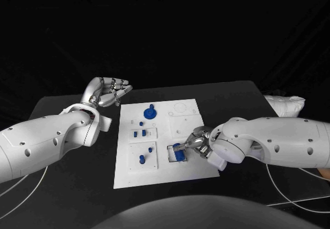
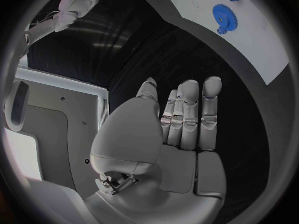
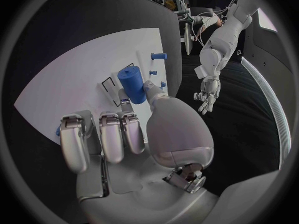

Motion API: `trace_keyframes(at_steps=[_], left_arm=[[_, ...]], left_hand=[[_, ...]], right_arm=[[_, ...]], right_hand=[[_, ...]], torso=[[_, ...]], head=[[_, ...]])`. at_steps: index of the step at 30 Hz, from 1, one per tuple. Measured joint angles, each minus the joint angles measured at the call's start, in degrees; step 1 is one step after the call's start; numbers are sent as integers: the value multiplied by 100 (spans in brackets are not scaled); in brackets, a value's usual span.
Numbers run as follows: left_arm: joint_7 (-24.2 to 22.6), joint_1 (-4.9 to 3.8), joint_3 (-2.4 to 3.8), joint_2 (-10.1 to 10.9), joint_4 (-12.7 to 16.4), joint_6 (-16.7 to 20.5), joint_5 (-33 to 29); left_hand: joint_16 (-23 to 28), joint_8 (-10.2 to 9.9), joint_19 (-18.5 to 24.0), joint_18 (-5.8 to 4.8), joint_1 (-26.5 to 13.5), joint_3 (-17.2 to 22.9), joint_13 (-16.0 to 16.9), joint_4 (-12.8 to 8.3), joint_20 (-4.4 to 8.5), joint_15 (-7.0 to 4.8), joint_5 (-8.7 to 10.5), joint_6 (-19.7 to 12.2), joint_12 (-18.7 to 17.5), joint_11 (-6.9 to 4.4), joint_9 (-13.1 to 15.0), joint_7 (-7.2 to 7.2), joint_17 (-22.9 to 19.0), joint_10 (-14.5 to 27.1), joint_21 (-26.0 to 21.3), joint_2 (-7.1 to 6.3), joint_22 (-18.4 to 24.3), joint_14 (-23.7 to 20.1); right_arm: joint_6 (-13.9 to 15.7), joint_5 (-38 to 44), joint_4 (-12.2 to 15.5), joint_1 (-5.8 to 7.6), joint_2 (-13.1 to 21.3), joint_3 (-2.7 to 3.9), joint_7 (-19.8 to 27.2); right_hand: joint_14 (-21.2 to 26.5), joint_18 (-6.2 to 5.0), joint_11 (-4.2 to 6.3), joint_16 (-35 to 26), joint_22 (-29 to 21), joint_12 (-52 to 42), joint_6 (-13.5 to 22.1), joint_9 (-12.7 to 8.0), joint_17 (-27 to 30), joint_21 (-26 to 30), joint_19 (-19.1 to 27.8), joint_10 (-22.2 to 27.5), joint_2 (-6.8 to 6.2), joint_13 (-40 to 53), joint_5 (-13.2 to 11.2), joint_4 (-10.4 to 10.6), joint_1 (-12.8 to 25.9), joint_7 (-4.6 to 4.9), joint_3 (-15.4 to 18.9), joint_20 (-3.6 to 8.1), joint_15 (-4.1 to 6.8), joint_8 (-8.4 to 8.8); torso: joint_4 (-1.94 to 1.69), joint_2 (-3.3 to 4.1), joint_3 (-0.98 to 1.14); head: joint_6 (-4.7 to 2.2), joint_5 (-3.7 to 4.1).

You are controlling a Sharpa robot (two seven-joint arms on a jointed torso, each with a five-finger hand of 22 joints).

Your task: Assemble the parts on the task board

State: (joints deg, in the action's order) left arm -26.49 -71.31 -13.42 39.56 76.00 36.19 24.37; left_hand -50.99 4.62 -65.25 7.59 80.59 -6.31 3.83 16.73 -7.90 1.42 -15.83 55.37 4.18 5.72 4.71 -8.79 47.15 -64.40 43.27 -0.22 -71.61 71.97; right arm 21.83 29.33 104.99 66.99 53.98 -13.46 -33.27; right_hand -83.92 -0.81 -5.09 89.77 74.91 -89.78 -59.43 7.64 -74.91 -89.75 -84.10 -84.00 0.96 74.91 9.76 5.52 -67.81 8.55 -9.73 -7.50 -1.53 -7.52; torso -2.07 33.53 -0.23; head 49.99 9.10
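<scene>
Right hand (image 1: 196, 143) pinches one blue cylinder (image 3: 132, 84) over task board (image 1: 185, 171) — left hand (image 1: 113, 90) released, fingers apart.

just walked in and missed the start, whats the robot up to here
The robot is assembling small blue parts on the white task board in the middle of the black table. Its right hand is over the board's near right area and holds a blue cylinder at a framed recess there. Its left hand is off the board's far left corner, open and holding nothing. A blue gear sits near the board's far end, and other small blue pieces sit along its left side.
</scene>
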Motion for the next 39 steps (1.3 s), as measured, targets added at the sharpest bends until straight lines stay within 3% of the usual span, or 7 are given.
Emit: trace_keyframes(at_steps=[21,39], left_arm=[[6,0,0,2,-4,-6,3],[12,0,-1,10,3,-10,8]], left_hand=[[0,0,0,0,0,0,0,0,0,0,0,0,0,0,0,0,1,0,0,0,0,0],[0,0,0,0,0,0,0,0,0,0,0,0,0,0,0,0,-4,0,0,0,0,0]], right_arm=[[-223,-7,-89,-4,-97,0,-136],[-221,14,-136,-2,-170,3,-147]], right_hand=[[0,0,0,0,-1,0,-9,-2,1,0,0,0,-25,0,-82,-38,-24,-10,57,0,0,14],[0,0,0,0,4,0,156,-26,1,0,0,0,-26,-1,-169,12,-22,70,184,0,0,115]], torso=[[-2,2,-2],[-1,3,0]], head=[[0,4],[0,-14]])
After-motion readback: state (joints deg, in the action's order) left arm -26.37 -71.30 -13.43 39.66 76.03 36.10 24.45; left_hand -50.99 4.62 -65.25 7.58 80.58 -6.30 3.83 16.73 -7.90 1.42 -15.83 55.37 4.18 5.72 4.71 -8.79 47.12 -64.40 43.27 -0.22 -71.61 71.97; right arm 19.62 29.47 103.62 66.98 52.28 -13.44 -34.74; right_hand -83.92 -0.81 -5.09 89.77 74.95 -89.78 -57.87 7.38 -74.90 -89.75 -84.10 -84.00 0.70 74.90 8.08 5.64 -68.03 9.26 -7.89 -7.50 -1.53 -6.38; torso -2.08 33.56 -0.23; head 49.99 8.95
